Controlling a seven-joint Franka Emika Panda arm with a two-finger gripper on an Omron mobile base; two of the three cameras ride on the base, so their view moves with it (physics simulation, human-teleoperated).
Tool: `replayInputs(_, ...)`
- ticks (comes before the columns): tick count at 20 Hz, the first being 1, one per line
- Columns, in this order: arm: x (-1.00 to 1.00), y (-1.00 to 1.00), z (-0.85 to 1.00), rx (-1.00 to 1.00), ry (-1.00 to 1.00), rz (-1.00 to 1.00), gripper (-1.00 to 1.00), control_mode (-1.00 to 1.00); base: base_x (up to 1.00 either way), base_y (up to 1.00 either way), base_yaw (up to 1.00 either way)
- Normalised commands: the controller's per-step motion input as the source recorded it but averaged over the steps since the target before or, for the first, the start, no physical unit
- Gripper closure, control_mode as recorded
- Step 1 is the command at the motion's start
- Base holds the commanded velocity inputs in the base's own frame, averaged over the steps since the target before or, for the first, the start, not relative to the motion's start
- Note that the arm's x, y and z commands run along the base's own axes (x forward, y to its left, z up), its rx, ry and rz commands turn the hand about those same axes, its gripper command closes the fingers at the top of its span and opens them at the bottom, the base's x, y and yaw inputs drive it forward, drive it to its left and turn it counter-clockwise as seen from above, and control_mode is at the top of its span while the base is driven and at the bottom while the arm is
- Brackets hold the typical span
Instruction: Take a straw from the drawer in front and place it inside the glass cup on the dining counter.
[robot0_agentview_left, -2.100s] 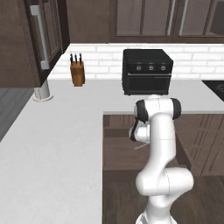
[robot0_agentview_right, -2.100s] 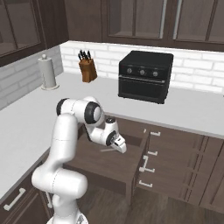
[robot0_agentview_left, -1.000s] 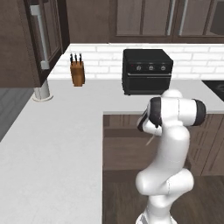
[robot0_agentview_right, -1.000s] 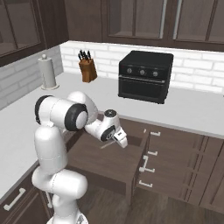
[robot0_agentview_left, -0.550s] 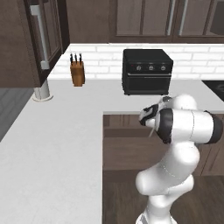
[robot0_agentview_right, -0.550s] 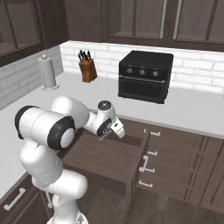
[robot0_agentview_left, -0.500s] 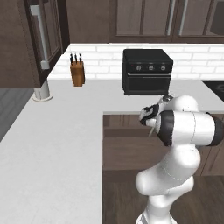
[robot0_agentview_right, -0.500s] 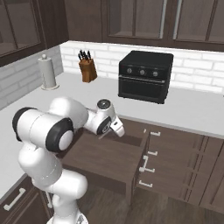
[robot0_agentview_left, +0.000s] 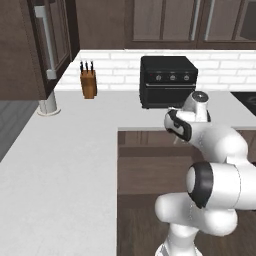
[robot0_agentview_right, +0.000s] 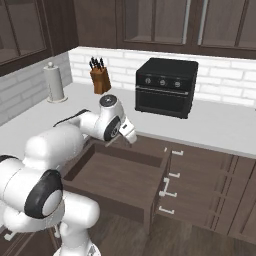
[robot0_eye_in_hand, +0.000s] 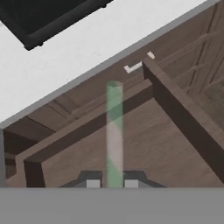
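My fingers (robot0_eye_in_hand: 113, 183) are clamped on the straw (robot0_eye_in_hand: 114, 131) — a pale green tube standing straight up from them — above the pulled-out drawer (robot0_agentview_right: 125, 185).

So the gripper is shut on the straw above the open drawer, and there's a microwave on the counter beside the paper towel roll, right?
Not quite. The gripper is shut on the straw above the open drawer, but the right base view shows the black appliance beside the knife block; the paper towel roll stands farther left.
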Motion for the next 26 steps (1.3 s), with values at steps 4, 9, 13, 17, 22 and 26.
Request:
replayInputs(4,-0.84,0.00,1.00,0.00,0.00,0.00,1.00,-1.00,0.00,0.00,0.00)
replayInputs(9,-0.90,0.00,1.00,0.00,0.00,0.00,1.00,-1.00,0.00,0.00,0.00)
replayInputs(13,-0.85,0.03,1.00,-0.01,0.00,0.00,1.00,-1.00,0.00,0.00,0.00)
replayInputs(17,-0.93,0.07,0.93,-0.05,0.00,0.00,1.00,-1.00,0.00,0.00,0.00)
replayInputs(22,-0.89,0.00,0.41,-0.06,-0.03,0.00,1.00,-1.00,0.00,0.00,0.00)
replayInputs(26,-0.50,0.00,0.01,-0.04,-0.04,0.00,1.00,1.00,-0.50,0.00,0.00)
